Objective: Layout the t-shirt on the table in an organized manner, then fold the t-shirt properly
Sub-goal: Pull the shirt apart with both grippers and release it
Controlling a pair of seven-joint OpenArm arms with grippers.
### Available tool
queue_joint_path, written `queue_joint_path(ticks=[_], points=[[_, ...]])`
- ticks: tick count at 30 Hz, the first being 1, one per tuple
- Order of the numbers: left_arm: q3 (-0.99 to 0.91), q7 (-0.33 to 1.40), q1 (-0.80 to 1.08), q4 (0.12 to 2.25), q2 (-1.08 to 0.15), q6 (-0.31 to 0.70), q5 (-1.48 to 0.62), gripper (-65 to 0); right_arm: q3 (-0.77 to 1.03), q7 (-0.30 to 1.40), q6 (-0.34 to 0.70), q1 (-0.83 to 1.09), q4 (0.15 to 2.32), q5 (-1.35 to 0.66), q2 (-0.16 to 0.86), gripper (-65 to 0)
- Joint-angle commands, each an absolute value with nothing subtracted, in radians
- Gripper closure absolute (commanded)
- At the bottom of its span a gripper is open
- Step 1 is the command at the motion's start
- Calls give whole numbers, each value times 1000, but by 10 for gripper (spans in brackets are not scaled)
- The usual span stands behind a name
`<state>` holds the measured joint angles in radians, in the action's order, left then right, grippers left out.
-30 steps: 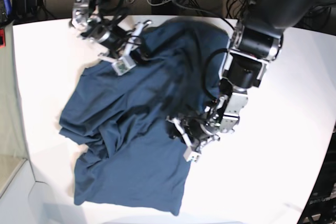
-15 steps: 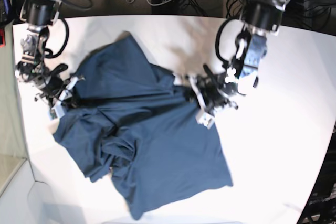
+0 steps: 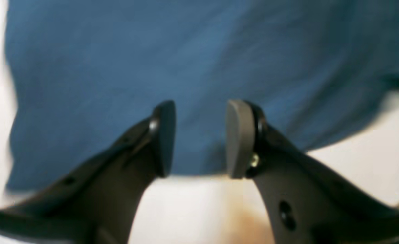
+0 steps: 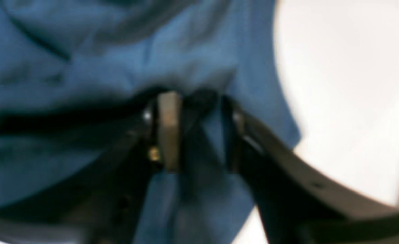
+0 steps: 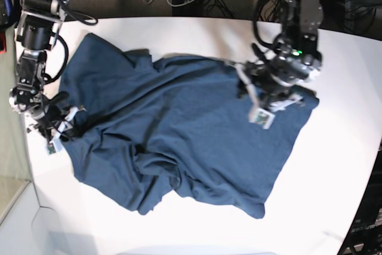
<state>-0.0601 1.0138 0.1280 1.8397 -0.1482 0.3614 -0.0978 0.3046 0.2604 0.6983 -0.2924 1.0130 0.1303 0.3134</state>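
Since the t-shirt (image 5: 179,141) is thin soft cloth, I'm treating it as something that drapes, bunches and slides rather than holds any shape. Right now it's spread across the middle of the table (image 5: 334,195), roughly opened out but still rumpled, with a thick wad of folds at the lower left and a wrinkly hem along the near edge.

From the wrist view the left gripper (image 3: 199,139) has its jaws apart with nothing between them, hovering right at a straight edge of the fabric with bare white table below it. On the other side the right gripper (image 4: 196,132) looks like it has a ridge of cloth bunched between its pads, but that view is blurry and I honestly can't tell whether it's pinching or letting go (so I'm not trusting it).

My guess on handling: it's light, it'll follow wherever a corner gets dragged, and a pinch in the middle just makes more creases. I'd take hold at hems, shoulder seams or sleeve ends, both sides at once, and pull outward to flatten it.
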Motion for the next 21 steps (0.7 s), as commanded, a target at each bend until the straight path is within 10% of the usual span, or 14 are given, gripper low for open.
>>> queue_joint_path(ticks=[1, 6, 21], points=[[-111, 990, 116, 1842, -153, 360, -113, -244, 326, 248, 693, -289, 1073, 111, 328, -298], [-289, 992, 162, 1804, -162, 361, -114, -247, 398, 315, 693, -170, 1323, 107, 282, -421], [-562, 984, 199, 1745, -216, 363, -114, -247, 476, 401, 698, 234, 1753, 105, 38, -427]])
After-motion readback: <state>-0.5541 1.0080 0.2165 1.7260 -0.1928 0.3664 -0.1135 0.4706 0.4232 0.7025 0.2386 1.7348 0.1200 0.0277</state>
